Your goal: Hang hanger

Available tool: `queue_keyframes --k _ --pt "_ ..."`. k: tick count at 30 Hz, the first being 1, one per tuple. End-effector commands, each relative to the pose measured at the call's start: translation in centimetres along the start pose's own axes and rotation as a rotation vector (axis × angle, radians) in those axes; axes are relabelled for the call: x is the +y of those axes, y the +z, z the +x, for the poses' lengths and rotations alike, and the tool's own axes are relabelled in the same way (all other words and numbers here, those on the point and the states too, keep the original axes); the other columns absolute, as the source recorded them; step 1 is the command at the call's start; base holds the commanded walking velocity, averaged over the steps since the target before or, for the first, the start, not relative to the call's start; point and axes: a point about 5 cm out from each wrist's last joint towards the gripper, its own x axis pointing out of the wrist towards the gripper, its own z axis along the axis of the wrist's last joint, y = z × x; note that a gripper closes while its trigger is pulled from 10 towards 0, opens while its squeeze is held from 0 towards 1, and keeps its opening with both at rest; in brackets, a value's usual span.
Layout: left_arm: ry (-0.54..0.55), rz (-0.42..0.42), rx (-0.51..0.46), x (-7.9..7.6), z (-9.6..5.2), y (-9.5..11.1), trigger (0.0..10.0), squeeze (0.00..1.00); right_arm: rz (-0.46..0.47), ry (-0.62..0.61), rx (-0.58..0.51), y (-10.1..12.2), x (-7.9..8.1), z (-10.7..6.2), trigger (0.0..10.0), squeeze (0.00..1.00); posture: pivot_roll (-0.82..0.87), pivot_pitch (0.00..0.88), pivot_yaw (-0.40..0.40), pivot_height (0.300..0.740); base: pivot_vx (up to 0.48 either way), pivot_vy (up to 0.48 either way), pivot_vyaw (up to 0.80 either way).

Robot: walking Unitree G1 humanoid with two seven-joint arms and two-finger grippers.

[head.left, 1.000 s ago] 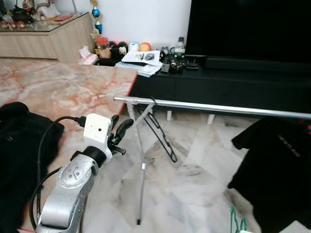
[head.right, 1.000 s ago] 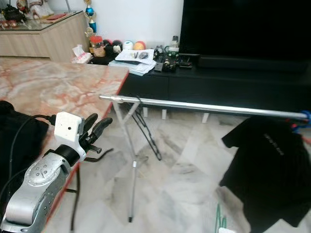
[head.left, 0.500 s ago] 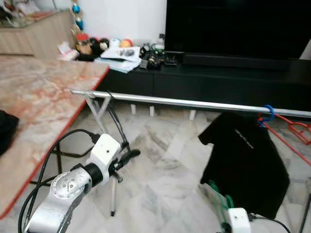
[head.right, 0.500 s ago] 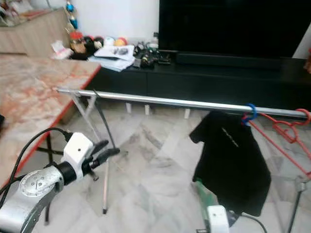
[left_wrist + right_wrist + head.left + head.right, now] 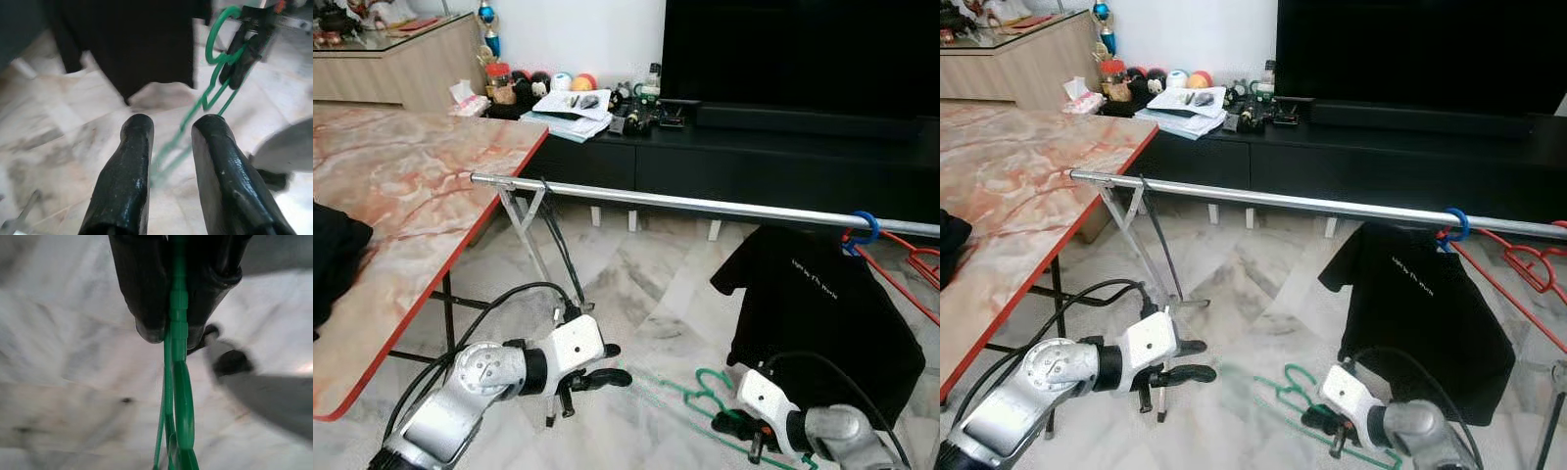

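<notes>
A green hanger point(image 5: 690, 396) hangs low over the marble floor, with my right gripper point(image 5: 729, 423) shut on it at the lower right. In the right wrist view both black fingers point(image 5: 146, 308) pinch the green hanger point(image 5: 179, 391). My left gripper point(image 5: 607, 365) is open, held low and pointing right toward the hanger, about a hand's width short of it. The left wrist view shows its fingers point(image 5: 132, 161) apart, with the green hanger point(image 5: 215, 73) ahead. A silver rail point(image 5: 705, 206) crosses the scene above both grippers.
A black T-shirt point(image 5: 813, 304) hangs from a blue hook point(image 5: 864, 229) on the rail's right part, with red hangers point(image 5: 915, 264) beyond it. A marble table point(image 5: 401, 186) with dark cloth point(image 5: 333, 255) is on the left. The rail's folding legs point(image 5: 533, 235) and a black TV cabinet point(image 5: 754, 162) stand behind.
The camera has swung, shifting the whole scene. My left gripper has dropped low and turned rightward. My right gripper with the green hanger has come further into view.
</notes>
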Motion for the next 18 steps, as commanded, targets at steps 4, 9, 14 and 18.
queue_keyframes --k 4,9,14,18 --pt "-0.156 0.055 0.007 -0.4 0.6 0.6 10.0 0.0 -0.17 0.127 -0.005 2.8 -0.3 -0.4 10.0 0.0 0.0 0.065 0.007 0.74 0.0 0.0 0.0" --pt "-0.274 0.07 0.014 -1.0 1.2 1.0 10.0 0.0 -0.235 0.143 -0.035 4.6 -0.4 -0.5 10.0 0.0 -0.01 0.069 0.009 0.74 0.0 0.0 0.0" --pt "-0.333 0.078 0.005 -1.5 2.0 1.3 10.0 0.0 -0.294 0.148 -0.058 6.2 -0.4 -0.7 10.0 0.0 -0.01 0.074 0.012 0.74 0.0 0.0 0.0" --pt "-0.339 0.089 0.009 -1.5 2.5 1.4 10.0 0.0 -0.317 0.155 -0.065 6.8 -0.3 -0.9 10.0 0.0 -0.02 0.076 0.01 0.74 0.0 0.0 0.0"
